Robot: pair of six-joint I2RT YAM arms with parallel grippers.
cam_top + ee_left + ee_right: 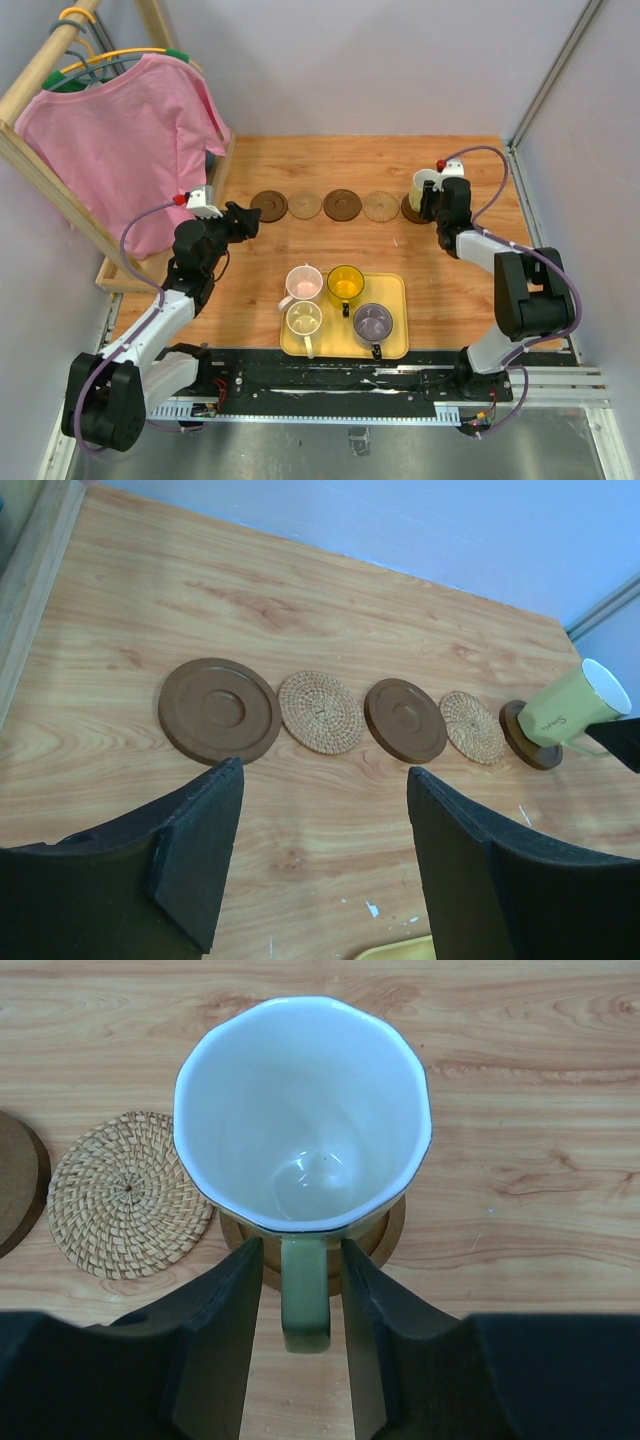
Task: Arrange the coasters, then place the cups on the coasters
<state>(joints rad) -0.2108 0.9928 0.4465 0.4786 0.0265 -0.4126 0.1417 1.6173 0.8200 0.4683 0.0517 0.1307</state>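
Observation:
Five coasters lie in a row across the table: dark brown, tan, dark brown, tan, and a dark brown one at the right end. A cup, green outside and white inside, stands on that last coaster. My right gripper straddles its handle, jaws open with a thin gap on each side. My left gripper hangs open and empty just before the left coasters. Pink, yellow, cream and grey-purple cups stand on the tray.
The yellow tray sits near the front edge, between the arms. A pink shirt hangs on a wooden rack at the far left. Grey walls enclose the table at the back and right.

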